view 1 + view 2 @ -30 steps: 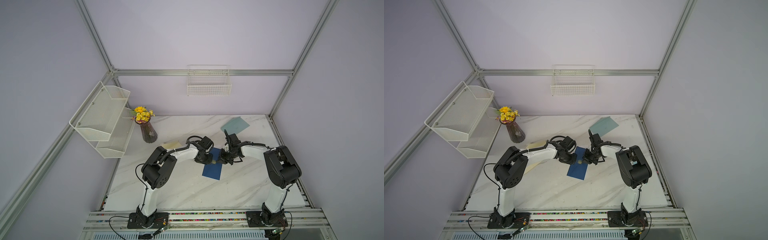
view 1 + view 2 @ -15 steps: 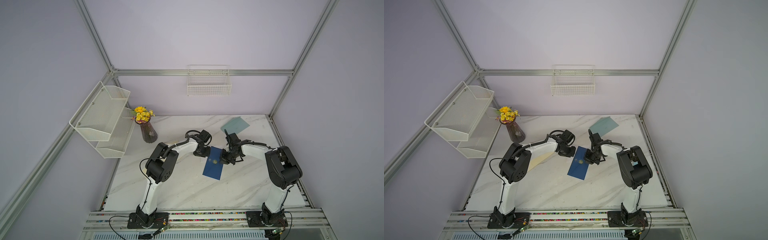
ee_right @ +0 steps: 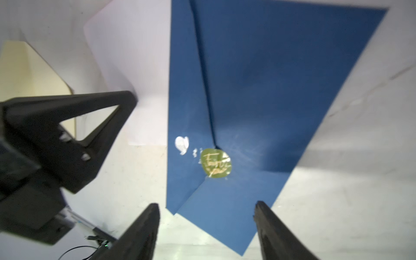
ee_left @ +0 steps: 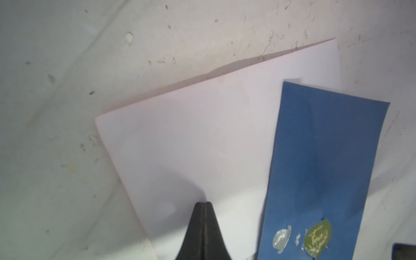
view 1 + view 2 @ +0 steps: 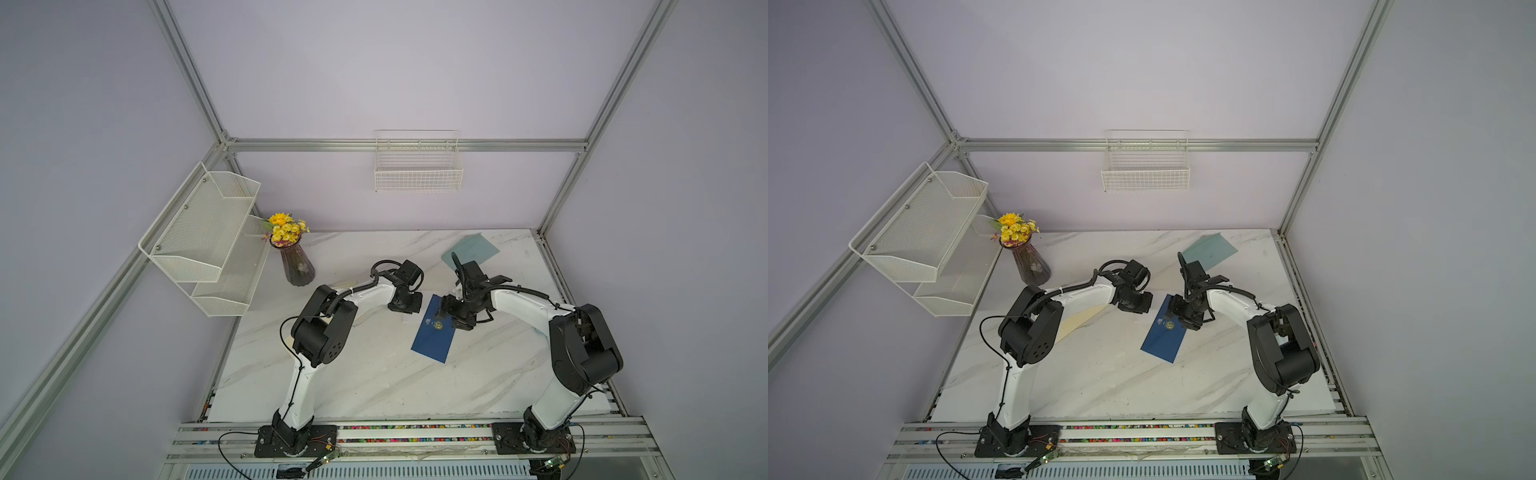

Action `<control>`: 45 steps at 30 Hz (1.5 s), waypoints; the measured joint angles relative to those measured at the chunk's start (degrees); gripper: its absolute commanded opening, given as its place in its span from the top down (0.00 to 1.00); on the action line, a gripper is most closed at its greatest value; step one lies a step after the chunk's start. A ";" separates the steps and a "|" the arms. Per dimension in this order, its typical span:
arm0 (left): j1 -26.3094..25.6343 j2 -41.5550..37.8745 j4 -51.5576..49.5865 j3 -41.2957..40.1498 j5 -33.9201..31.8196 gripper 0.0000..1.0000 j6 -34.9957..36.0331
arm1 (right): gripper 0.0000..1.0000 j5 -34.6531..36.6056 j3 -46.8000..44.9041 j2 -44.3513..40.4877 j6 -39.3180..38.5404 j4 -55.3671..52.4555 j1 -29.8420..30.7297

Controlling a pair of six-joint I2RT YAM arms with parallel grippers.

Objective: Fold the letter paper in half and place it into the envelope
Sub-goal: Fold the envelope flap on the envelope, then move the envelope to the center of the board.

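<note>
A dark blue envelope (image 5: 433,337) with a green round sticker (image 3: 215,162) lies flat in the middle of the marble table (image 5: 365,382). The pale letter paper (image 4: 202,135) lies beside it, and one edge runs under or into the envelope; I cannot tell which. My left gripper (image 4: 203,203) is shut and empty, its tip just over the paper, seen in a top view as the left gripper (image 5: 409,308). My right gripper (image 3: 206,209) is open, its fingers either side of the envelope's end, holding nothing; a top view shows the right gripper (image 5: 444,311).
A cream sheet (image 5: 1077,322) lies under the left arm. At the back right lies a pale teal sheet (image 5: 470,248). A vase of yellow flowers (image 5: 296,266) stands at the back left beside a white mesh shelf (image 5: 208,241). A wire basket (image 5: 417,166) hangs on the back wall.
The right gripper's jaws have opened over the envelope. The left gripper has drawn slightly away from the envelope's edge, so more of the envelope shows.
</note>
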 measured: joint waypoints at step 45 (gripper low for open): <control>1.16 -1.40 2.75 -3.06 2.62 1.00 0.11 | 1.00 10.71 -2.25 5.64 -0.15 7.32 4.98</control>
